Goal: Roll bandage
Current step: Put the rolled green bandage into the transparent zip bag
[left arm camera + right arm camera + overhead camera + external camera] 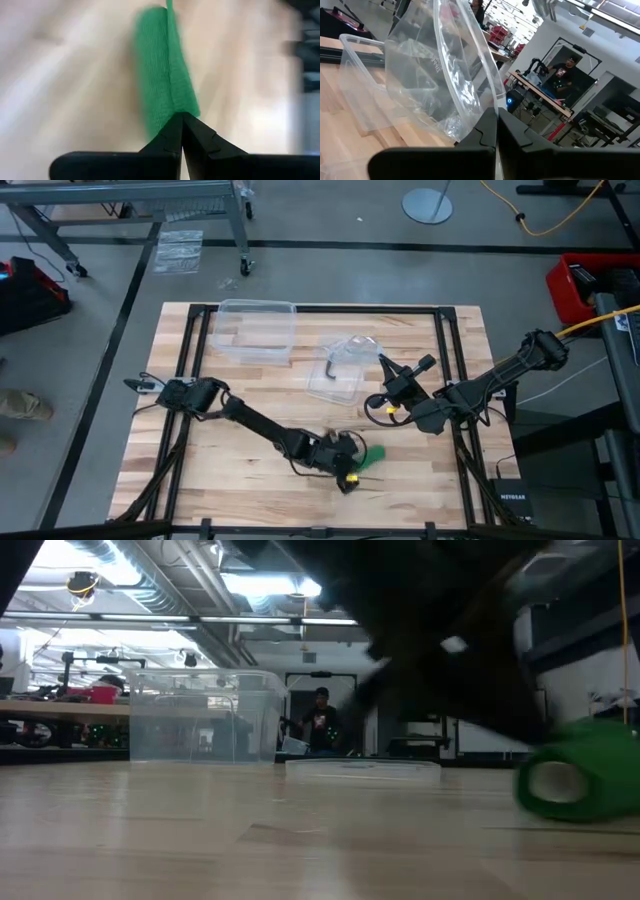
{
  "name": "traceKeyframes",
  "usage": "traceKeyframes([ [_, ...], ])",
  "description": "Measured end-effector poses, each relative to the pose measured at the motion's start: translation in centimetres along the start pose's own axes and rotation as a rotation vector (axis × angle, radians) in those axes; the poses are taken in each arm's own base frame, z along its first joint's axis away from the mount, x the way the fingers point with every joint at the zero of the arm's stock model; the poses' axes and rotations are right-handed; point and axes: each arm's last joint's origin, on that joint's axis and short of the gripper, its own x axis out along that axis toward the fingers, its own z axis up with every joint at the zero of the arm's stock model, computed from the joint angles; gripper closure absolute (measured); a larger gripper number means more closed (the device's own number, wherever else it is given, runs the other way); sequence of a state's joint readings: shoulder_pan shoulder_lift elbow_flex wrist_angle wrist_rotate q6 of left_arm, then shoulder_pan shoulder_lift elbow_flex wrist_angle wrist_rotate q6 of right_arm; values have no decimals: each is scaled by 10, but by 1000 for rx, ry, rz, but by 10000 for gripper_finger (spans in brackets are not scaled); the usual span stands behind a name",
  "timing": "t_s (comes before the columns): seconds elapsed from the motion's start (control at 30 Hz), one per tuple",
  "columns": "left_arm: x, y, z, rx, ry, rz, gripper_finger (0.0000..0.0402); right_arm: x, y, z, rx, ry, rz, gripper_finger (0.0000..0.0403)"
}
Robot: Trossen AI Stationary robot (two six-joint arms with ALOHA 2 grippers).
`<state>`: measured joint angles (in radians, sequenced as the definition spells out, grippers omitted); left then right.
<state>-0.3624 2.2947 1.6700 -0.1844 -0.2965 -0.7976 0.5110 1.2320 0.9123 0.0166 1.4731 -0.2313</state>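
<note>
The bandage is a bright green roll lying on the wooden table near its front edge. In the low view the bandage rests on its side with a hollow end facing the camera. My left gripper reaches in from the left and is shut on the bandage. My right gripper stands level above the table's middle right, shut on a clear plastic bag. My left gripper pinches the near end of the green roll between its two fingertips, slanting down from the table's left. The roll stretches away from the fingers and lies on the table. My right gripper pinches an edge of the clear bag between its two fingers, coming level from the table's right. The bag spreads out beyond the fingers toward the container; whether any part of it rests on the table I cannot tell.
A clear plastic container stands at the far left of the table and also shows in the low view. A person stands in the room beyond the table. Bare wood lies at the front left.
</note>
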Motion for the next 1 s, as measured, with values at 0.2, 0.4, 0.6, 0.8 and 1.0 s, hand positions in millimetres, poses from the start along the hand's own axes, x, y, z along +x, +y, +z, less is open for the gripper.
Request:
traceKeyframes([
  [0.2, -31, 27, 12, 145, 22, 353, 401, 0, 0, 0, 1, 0, 0, 398],
  [0.4, -60, 21, 29, 172, -79, 409, 401, 0, 0, 0, 0, 0, -1, 398],
  [0.6, -65, -9, 54, 275, -268, 147, 397, 0, 0, 0, -2, 1, -2, 398],
  [0.8, -56, -6, 55, 332, -213, 49, 373, 0, 0, -1, -21, 4, -13, 398],
  [1.0, -53, -3, 51, 310, -171, 39, 291, 0, -2, -1, -24, 9, -35, 398],
])
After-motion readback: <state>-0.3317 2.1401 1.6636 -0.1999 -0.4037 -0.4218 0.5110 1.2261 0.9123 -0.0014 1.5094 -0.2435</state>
